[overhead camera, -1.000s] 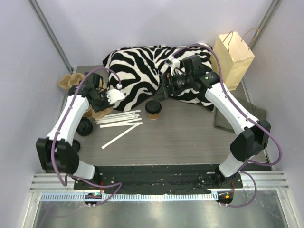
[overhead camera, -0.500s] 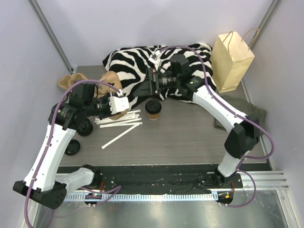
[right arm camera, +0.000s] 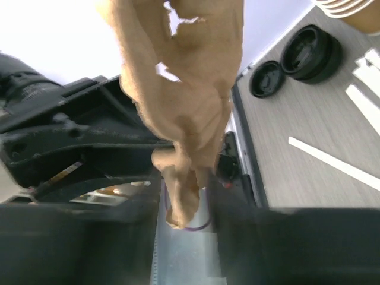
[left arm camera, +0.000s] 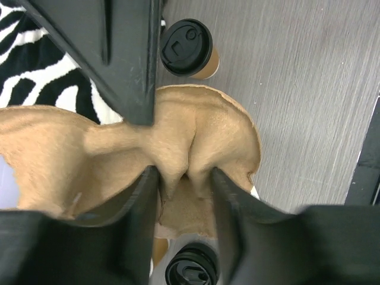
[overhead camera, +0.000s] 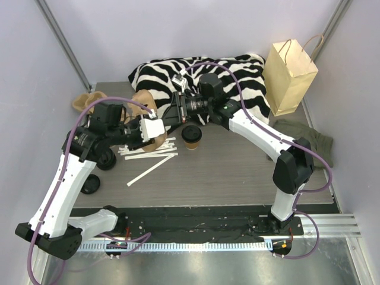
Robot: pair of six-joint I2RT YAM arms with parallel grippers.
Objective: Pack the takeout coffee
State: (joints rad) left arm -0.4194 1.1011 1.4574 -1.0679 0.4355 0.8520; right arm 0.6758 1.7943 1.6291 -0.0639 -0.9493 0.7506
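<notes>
The takeout coffee (overhead camera: pixel 191 136), a brown paper cup with a black lid, stands on the table; it also shows at the top of the left wrist view (left arm camera: pixel 187 47). A tan pulp cup carrier (overhead camera: pixel 142 102) hangs above the table to its left. My left gripper (left arm camera: pixel 185 178) is shut on a folded part of the carrier (left arm camera: pixel 178 136). From the other side, my right gripper (right arm camera: pixel 187 202) has its jaws against the carrier's opposite edge (right arm camera: pixel 190 77). Both grippers (overhead camera: pixel 159 132) (overhead camera: pixel 168 119) meet just left of the coffee.
A kraft paper bag (overhead camera: pixel 291 74) stands at the back right beside a zebra-print cloth (overhead camera: pixel 178 77). White stirrers (overhead camera: pixel 148 151) lie near the coffee. Loose black lids (overhead camera: pixel 105 159) (overhead camera: pixel 90 184) and more pulp carriers (overhead camera: pixel 83 102) sit at the left. A green cloth (overhead camera: pixel 303 139) lies at the right.
My left arm lifted the carrier and swung it right. My right arm reached left from over the zebra cloth, and its jaws closed onto the carrier.
</notes>
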